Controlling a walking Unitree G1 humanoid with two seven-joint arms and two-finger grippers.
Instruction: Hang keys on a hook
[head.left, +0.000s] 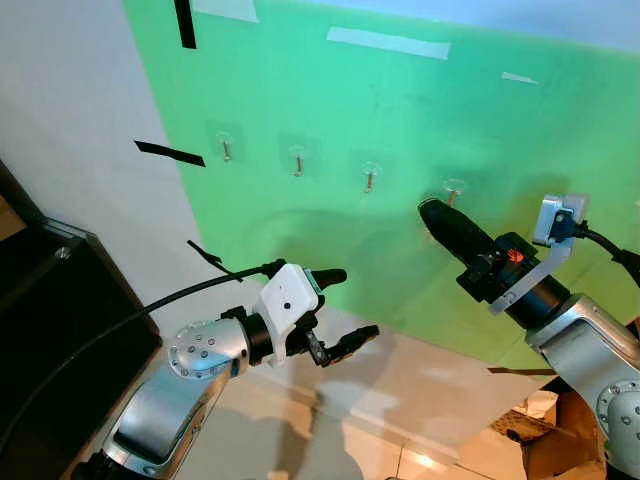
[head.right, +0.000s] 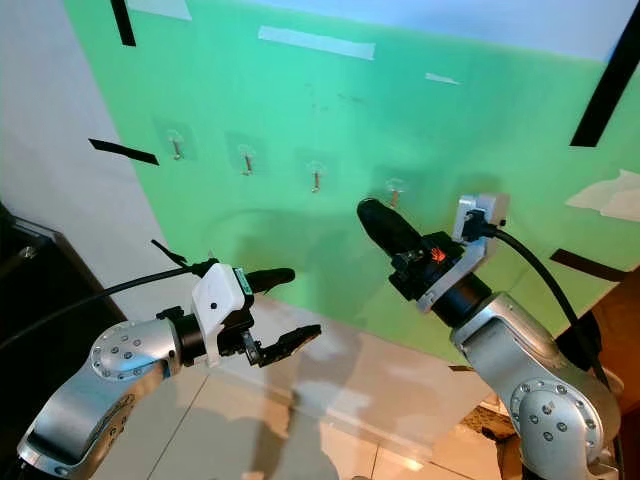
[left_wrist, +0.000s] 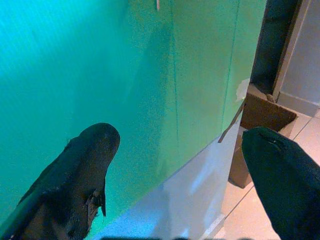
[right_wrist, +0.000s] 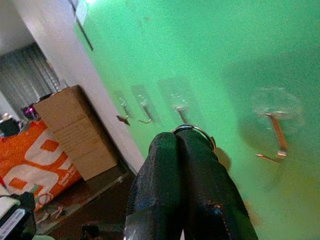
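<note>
The right gripper (head.left: 432, 211) is raised to the green board (head.left: 400, 110), its 2 black fingers pressed together on a metal key ring (right_wrist: 196, 131) that peeks out just past the fingertips in the right wrist view. The keys themselves cannot be made out, so only the ring is sure.

4 small hooks run in a row across the board, each on a clear round pad. The gripper tip sits just below and beside the rightmost hook (head.left: 452, 193), near it but not yet on it. In the right wrist view that hook (right_wrist: 274, 141) hangs a little apart from the ring, with its upturned tip free.

The step in hand looks like the final approach to the hook. The next move likely calls for lifting the ring slightly above the hook's tip, sliding it over, then lowering it before letting go.

The left gripper (head.left: 345, 305) waits lower down, away from the hooks, fingers spread and holding nothing.
</note>
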